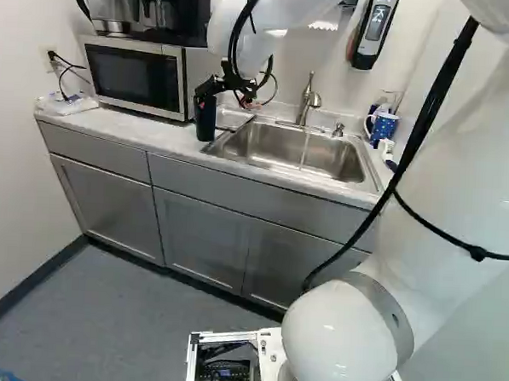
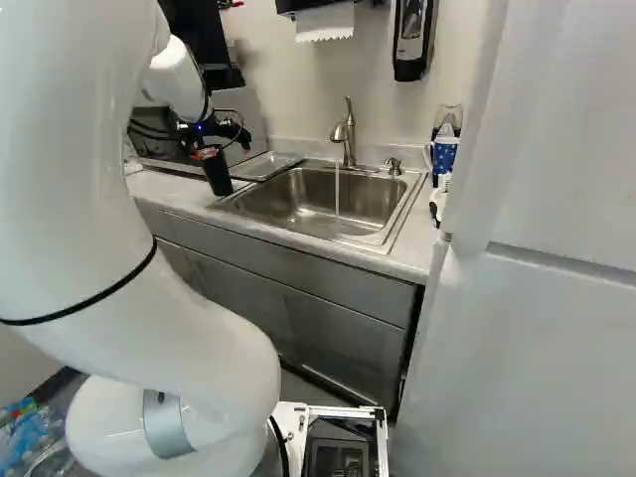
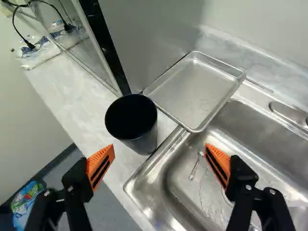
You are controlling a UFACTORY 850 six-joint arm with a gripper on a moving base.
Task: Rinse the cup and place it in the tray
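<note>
The gripper [image 1: 219,87], also in the right base view as the gripper [image 2: 206,133], hangs over the counter near the sink's corner. In the wrist view the gripper [image 3: 160,156] is open, nothing between its orange pads. A black cup [image 3: 143,140] stands upright on the counter, mouth up, ahead of the fingers. The metal tray [image 3: 195,86] lies beyond the cup, between the microwave and sink, and looks bare. Water runs from the faucet [image 2: 346,135] into the steel sink [image 2: 313,199].
A microwave [image 1: 134,76] with a coffee maker [image 1: 134,7] on top stands beside the tray. A spoon-like utensil [image 3: 195,166] lies in the sink. A blue patterned mug [image 1: 383,127] stands past the sink's far end. A white cabinet or fridge side [image 2: 537,298] rises at the right.
</note>
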